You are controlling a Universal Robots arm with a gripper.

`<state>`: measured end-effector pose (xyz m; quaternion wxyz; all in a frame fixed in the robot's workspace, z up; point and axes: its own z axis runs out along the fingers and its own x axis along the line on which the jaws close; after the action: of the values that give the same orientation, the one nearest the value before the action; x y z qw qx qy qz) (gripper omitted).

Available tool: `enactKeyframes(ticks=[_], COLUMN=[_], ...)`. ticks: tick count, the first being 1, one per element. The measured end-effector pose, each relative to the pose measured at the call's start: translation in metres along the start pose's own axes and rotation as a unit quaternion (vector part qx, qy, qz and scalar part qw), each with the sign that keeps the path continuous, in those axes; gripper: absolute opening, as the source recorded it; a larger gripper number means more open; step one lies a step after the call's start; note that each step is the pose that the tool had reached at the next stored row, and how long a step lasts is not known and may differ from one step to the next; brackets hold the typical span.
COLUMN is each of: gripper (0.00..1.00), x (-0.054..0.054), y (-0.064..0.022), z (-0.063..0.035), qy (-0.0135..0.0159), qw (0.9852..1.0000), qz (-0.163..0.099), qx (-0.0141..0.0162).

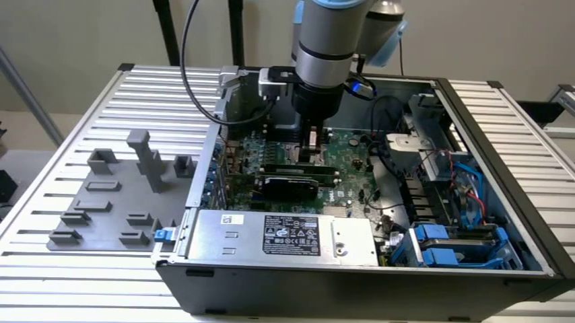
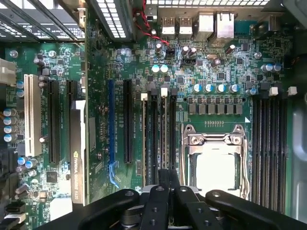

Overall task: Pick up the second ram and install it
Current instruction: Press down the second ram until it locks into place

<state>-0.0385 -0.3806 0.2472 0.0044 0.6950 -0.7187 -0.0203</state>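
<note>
The second ram (image 2: 166,134), a long, thin circuit-board stick, appears edge-on as a narrow dark strip at the centre of the wrist view. It runs up from the fingertips along the left bank of memory slots (image 2: 153,139). It appears to stand in or directly over one slot, but whether it is fully seated cannot be determined. The black two-finger gripper (image 2: 168,184) has its fingers drawn almost together, leaving only a sliver between them. This is judged to be a pinch on the stick's thin faces, which would keep it upright and parallel to the slot. In the exterior view the gripper (image 1: 310,151) is at upper centre, pointing straight down and low over the board, a posture consistent with pressing a module downward. The large green motherboard (image 2: 216,72) lies flat beneath it. The silver processor socket (image 2: 213,158) is just beside the slots at lower right of the wrist view. The black graphics card (image 2: 78,153) stands parallel at lower left, near enough to limit side room. The open dark grey computer case (image 1: 359,282) surrounds the work, with the silver power supply box (image 1: 287,235) at lower centre. The grey plastic fixture blocks (image 1: 108,202) sit at centre left on the slatted metal table (image 1: 54,134), well apart from the arm, and no stick is discernible on them.
</note>
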Motion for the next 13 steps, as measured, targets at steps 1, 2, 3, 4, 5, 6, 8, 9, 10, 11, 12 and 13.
enactKeyframes(ticks=[1,2,3,4,5,6,8,9,10,11,12,13], gripper=[0.00,0.00,0.00,0.00,0.00,0.00,0.00,0.00,0.00,0.00,0.00,0.00], x=[0.0000,0.0000,0.0000,0.0000,0.0000,0.0000,0.0000,0.0000,0.0000,0.0000,0.0000,0.0000], y=[0.0000,0.0000,0.0000,0.0000,0.0000,0.0000,0.0000,0.0000,0.0000,0.0000,0.0000,0.0000], z=[0.0000,0.0000,0.0000,0.0000,0.0000,0.0000,0.0000,0.0000,0.0000,0.0000,0.0000,0.0000], qy=[0.0000,0.0000,0.0000,0.0000,0.0000,0.0000,0.0000,0.0000,0.0000,0.0000,0.0000,0.0000], qw=[1.0000,1.0000,1.0000,1.0000,1.0000,1.0000,1.0000,1.0000,1.0000,1.0000,1.0000,1.0000], qz=[0.000,0.000,0.000,0.000,0.000,0.000,0.000,0.000,0.000,0.000,0.000,0.000], qx=[0.0000,0.0000,0.0000,0.0000,0.0000,0.0000,0.0000,0.0000,0.0000,0.0000,0.0000,0.0000])
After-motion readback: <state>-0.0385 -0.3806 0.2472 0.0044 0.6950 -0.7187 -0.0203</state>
